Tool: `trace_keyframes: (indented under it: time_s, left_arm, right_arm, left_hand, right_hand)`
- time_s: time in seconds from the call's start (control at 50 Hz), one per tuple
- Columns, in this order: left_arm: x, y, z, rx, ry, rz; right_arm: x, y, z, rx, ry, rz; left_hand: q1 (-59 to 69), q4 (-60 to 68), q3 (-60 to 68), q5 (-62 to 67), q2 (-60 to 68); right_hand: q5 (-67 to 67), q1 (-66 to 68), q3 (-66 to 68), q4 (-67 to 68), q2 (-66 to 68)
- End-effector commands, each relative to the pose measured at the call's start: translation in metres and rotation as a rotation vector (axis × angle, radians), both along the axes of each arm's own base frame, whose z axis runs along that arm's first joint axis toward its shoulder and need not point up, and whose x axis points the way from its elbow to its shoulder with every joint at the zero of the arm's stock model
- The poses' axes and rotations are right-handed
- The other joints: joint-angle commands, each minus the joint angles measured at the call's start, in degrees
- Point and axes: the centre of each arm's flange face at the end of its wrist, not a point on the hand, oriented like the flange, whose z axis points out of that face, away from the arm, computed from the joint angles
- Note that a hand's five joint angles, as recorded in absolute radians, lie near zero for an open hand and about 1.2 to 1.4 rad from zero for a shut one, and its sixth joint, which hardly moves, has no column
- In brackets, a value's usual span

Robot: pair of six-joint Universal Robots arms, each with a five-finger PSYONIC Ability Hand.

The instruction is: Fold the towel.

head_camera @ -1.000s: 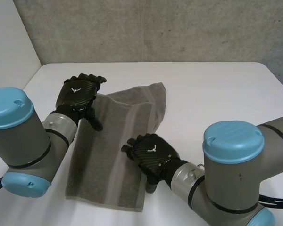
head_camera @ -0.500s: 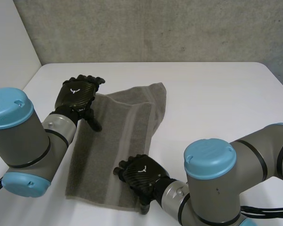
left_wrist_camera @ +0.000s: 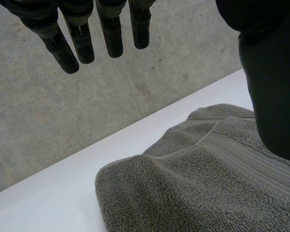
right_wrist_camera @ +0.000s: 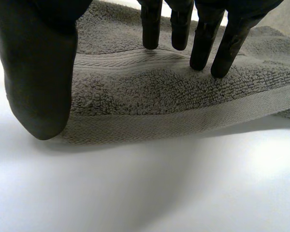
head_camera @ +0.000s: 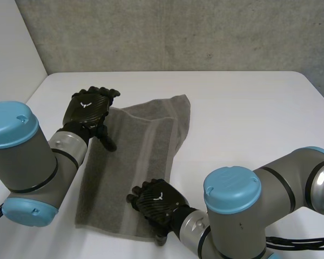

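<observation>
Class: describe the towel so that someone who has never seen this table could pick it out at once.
Find the white table below the concrete wall. On it lies the towel, a long grey terry cloth. It is the only soft thing there; the left hand and right hand at its edges are black.

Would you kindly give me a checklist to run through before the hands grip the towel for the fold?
1. Left hand at the towel's far left corner: ok.
2. Left hand gripping cloth: not ok; fingers straight, above the corner.
3. Right hand at the near right corner: ok.
4. Right hand gripping cloth: not ok; fingers straight, thumb beside the hem.
5. Those fingers touching cloth: cannot tell.
6. Towel lying flat: not ok; far right corner rumpled.
</observation>
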Motion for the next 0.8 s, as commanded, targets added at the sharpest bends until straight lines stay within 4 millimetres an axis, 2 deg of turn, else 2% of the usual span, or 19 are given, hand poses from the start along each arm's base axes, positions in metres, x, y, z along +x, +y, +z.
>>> trace_keyframes:
  time_s: [0.02,0.24,0.36,0.56,0.66,0.72,0.78,0.8]
  left_arm:
    - [0.0002,0.0003,0.0001,0.000,0.000,0.001]
    - [0.0004,0.0006,-0.0004,0.002,-0.001,0.001]
    - [0.0001,0.0012,-0.0008,0.003,-0.001,-0.001]
    - [0.0002,0.0012,-0.0008,0.003,-0.002,0.001]
    - [0.0002,0.0012,-0.0008,0.003,-0.002,0.001]
    - [0.0002,0.0012,-0.0008,0.003,-0.002,0.001]
    - [0.0002,0.0015,-0.0012,0.004,-0.002,-0.001]
    - [0.0003,0.0014,-0.0012,0.004,-0.002,0.001]
  right_arm:
    - [0.0015,-0.0026,-0.0008,-0.015,-0.012,-0.003]
    - [0.0031,-0.0044,-0.0021,-0.027,-0.021,-0.005]
    - [0.0045,-0.0061,0.0002,-0.043,-0.036,-0.008]
    - [0.0057,-0.0074,0.0032,-0.059,-0.054,-0.010]
    - [0.0059,-0.0078,0.0048,-0.060,-0.060,-0.014]
    - [0.0060,-0.0077,0.0049,-0.059,-0.060,-0.012]
    - [0.0064,-0.0082,0.0046,-0.064,-0.056,-0.011]
    - [0.0060,-0.0086,0.0052,-0.065,-0.053,-0.016]
  left_hand:
    - [-5.05,-5.39,-3.95,-12.56,-4.64]
    - [-5.05,-5.39,-3.95,-12.56,-4.64]
    - [-5.05,-5.39,-3.95,-12.56,-4.64]
    - [-5.05,-5.39,-3.95,-12.56,-4.64]
    - [-5.05,-5.39,-3.95,-12.56,-4.64]
    - [-5.05,-5.39,-3.95,-12.56,-4.64]
    - [-5.05,-5.39,-3.95,-12.56,-4.64]
    - [-5.05,-5.39,-3.95,-12.56,-4.64]
  right_hand:
    - [4.64,5.16,5.61,5.17,5.31]
    - [7.33,7.85,8.30,7.86,8.00]
    - [13.38,13.91,14.35,13.91,14.06]
    - [25.33,25.85,26.30,25.86,26.00]
    - [38.59,39.11,39.55,39.11,39.26]
    - [38.95,39.48,39.92,39.48,39.63]
    - [33.40,33.93,34.37,33.93,34.08]
    - [21.58,22.10,22.55,22.11,22.25]
